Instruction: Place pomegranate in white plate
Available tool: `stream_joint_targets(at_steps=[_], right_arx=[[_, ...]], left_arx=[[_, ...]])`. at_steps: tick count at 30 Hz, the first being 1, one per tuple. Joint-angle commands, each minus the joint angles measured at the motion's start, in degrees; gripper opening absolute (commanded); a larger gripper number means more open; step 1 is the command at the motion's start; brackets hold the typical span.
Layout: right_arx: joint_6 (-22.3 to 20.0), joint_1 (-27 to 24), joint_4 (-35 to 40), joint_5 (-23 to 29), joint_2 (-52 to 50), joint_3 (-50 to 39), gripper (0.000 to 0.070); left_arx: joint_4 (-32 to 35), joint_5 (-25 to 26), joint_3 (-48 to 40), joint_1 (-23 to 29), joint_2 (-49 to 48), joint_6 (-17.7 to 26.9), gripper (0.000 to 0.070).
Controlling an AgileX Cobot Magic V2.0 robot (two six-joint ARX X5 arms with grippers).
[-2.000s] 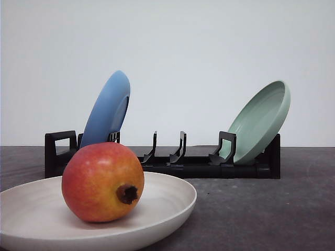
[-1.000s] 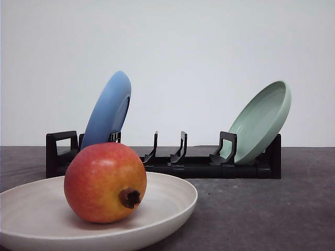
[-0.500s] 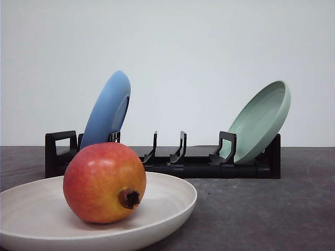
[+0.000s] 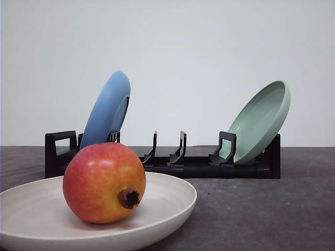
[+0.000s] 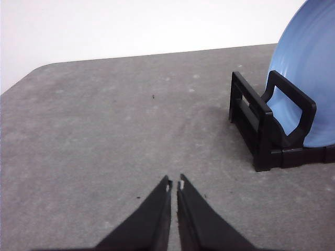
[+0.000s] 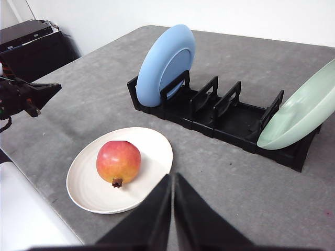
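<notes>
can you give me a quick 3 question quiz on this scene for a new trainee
1. True or false: the pomegranate lies inside the white plate.
2. Which plate leans at the end of the black rack nearer the white plate? A) blue plate B) pale green plate C) neither
3. Fill in: the right gripper has its jaws ____ and holds nothing.

Key
1. True; the fruit rests in the plate, calyx end toward the front camera.
2. A
3. shut; the left gripper is shut too, above bare table.
</notes>
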Motion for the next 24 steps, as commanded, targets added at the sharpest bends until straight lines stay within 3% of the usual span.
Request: stream_joint_targets(at_steps=[1,24], right_arx=[[-0.66,0.55,0.59,0.02,0.07,0.50,0.0001],[-0.66,0.53,0.72,0.01,0.02,0.46,0.0002]], left_arx=[[-0.30,-0.05,-0.57,0.09,-0.09,0.37,0.0000],[-0.31,-0.05,-0.55,0.09,-0.09,0.37,0.0000]])
